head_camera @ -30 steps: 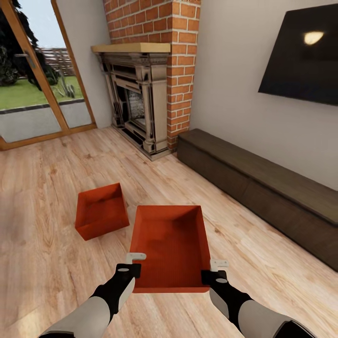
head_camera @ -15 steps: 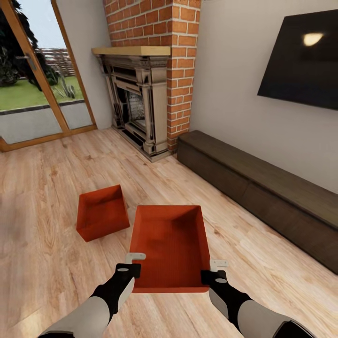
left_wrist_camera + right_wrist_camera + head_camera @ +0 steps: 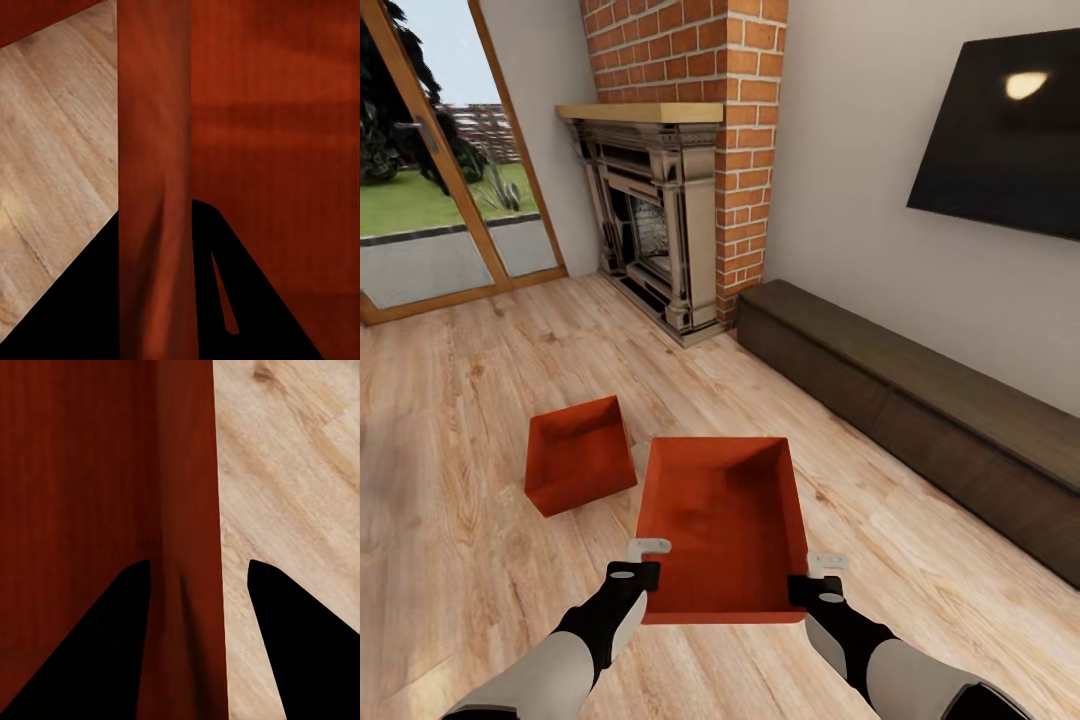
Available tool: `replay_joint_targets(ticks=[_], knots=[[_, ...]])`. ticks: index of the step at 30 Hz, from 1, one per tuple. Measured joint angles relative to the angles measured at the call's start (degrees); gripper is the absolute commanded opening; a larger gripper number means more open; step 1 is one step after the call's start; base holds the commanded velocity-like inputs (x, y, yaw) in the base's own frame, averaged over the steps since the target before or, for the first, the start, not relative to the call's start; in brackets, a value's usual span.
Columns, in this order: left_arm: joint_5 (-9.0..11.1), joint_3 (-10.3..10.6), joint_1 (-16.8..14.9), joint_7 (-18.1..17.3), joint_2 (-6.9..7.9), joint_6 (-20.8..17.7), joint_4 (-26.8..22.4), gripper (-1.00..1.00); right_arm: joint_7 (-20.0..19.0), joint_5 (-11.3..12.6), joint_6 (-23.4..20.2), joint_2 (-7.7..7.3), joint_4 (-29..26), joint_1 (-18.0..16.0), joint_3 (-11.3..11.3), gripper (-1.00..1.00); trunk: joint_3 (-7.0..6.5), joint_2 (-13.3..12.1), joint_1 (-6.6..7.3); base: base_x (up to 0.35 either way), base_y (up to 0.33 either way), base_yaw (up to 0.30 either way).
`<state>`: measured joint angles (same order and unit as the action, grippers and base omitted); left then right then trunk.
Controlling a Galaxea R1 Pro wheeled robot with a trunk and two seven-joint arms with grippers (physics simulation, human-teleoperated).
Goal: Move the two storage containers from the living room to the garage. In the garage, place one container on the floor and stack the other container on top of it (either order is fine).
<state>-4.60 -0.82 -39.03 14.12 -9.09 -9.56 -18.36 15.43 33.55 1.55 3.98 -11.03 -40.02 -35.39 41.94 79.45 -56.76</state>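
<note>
Held up over the wood-plank floor (image 3: 480,420) of the living room: one orange-red bin (image 3: 722,520), left gripper (image 3: 644,562) clamped on its left wall and right gripper (image 3: 818,577) open astride its right wall, only the left wall pinched between two black fingers. Resting on the planks just left of it and a little farther off, near the brick fireplace (image 3: 660,200): the second bin (image 3: 578,455), tilted. Along the right wall, a long dark bench (image 3: 920,400) under a black TV (image 3: 1000,130).
</note>
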Motion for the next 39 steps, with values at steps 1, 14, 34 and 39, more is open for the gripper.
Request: replay_joint_targets(ticks=[1, 14, 34, 39], knots=[[0.0, 0.0, 0.0, 0.0, 0.00, 0.0, 0.0, -1.00, 0.0, -0.1, 0.0, -0.01, 0.0, 0.0, 0.0, -1.00, 0.00, 0.0, 0.00, 0.000, 0.000, 0.000], [0.1, 0.1, 0.0, -0.2, 0.13, 0.0, 0.0, -1.00, 0.2, -0.3, 0.0, 0.12, 0.0, 0.0, 0.2, -1.00, 0.00, 0.0, 0.00, 0.000, 0.000, 0.000], [0.0, 0.0, 0.0, -0.3, 0.18, 0.1, 0.0, -1.00, 0.3, 0.0, 0.1, 0.14, 0.0, 0.0, 0.0, -1.00, 0.00, 0.0, 0.00, 0.000, 0.000, 0.000], [0.0, 0.0, -0.1, -0.3, 0.17, 0.1, 0.0, -1.00, 0.2, 0.0, 0.1, 0.13, 0.0, -0.1, 0.0, -1.00, 0.00, 0.0, 0.00, 0.000, 0.000, 0.000]])
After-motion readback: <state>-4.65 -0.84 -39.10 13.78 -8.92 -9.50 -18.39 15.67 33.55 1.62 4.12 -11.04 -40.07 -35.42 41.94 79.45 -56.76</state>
